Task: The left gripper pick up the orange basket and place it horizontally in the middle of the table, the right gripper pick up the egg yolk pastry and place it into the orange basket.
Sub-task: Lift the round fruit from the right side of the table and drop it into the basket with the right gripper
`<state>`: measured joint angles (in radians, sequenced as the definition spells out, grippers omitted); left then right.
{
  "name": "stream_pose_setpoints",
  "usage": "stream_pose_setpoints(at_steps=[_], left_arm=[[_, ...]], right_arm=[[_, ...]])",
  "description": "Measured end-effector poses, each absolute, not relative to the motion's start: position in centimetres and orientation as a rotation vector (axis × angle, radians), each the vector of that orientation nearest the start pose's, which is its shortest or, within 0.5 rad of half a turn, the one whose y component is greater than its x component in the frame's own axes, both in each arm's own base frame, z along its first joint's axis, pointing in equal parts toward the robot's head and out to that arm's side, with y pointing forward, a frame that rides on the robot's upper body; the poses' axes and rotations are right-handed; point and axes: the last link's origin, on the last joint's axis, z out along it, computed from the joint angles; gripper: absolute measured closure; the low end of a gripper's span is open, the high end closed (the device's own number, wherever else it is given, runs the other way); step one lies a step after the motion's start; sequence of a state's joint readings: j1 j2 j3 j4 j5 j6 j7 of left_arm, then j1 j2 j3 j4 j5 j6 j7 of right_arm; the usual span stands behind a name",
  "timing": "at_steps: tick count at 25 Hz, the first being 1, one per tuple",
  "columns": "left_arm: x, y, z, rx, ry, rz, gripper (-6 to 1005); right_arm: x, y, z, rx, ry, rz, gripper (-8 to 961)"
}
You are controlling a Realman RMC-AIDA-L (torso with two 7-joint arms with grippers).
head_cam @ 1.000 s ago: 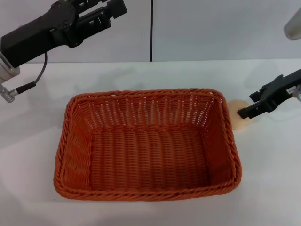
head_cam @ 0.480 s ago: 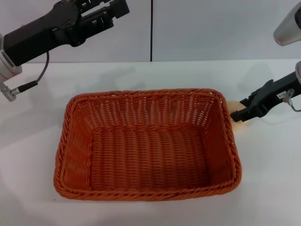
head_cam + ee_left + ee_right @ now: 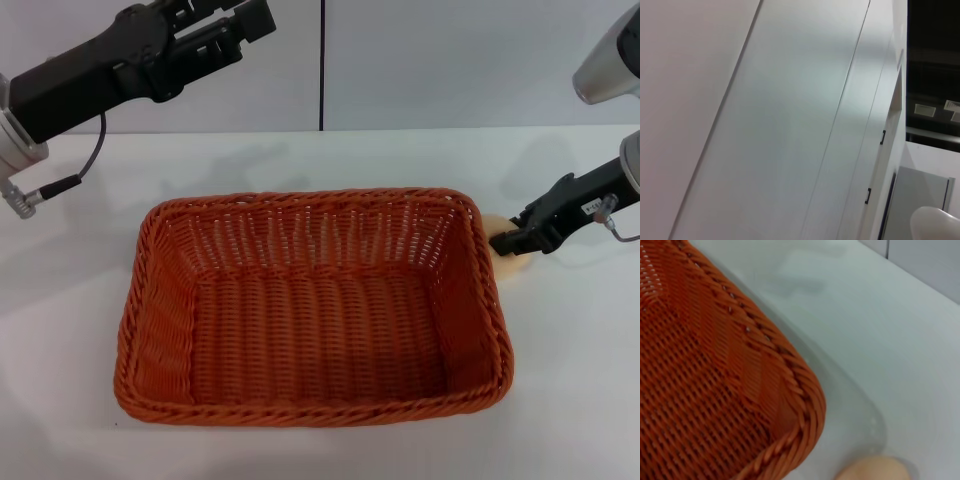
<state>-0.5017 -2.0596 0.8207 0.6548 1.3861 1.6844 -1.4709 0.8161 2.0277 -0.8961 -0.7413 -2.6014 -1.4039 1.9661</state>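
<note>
Head view. Egg yolk pastry (image 3: pixel 507 262): on table (image 3: pixel 580 380), just beside orange basket (image 3: pixel 310 305) at its far right corner. Likely light, soft, crushable; take it gently across its middle. Right gripper (image 3: pixel 508 240): at the pastry, fingers partly open and closing. Left gripper (image 3: pixel 245 20): raised far left, holding nothing seen.
</note>
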Motion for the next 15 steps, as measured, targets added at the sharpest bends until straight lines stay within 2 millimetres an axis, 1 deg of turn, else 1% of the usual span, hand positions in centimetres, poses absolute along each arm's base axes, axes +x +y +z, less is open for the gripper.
stream_pose_setpoints(at_steps=[3, 7, 12, 15], left_arm=[[-20.7, 33.8, 4.8, -2.454, -0.559, -1.425, 285], [-20.8, 33.7, 4.8, -2.455, -0.563, -1.425, 285], [-20.8, 33.7, 4.8, -2.458, -0.566, -1.426, 285], [-20.8, 33.7, 4.9, -2.459, -0.566, -1.426, 285]], right_arm=[[23.9, 39.7, 0.2, -2.753, 0.830, -0.298, 709], [23.9, 39.6, 0.6, -2.729, 0.846, -0.234, 741], [24.2, 39.5, 2.2, -2.634, 0.875, -0.179, 780], [24.5, 39.2, 3.7, -2.553, 0.894, -0.151, 800]])
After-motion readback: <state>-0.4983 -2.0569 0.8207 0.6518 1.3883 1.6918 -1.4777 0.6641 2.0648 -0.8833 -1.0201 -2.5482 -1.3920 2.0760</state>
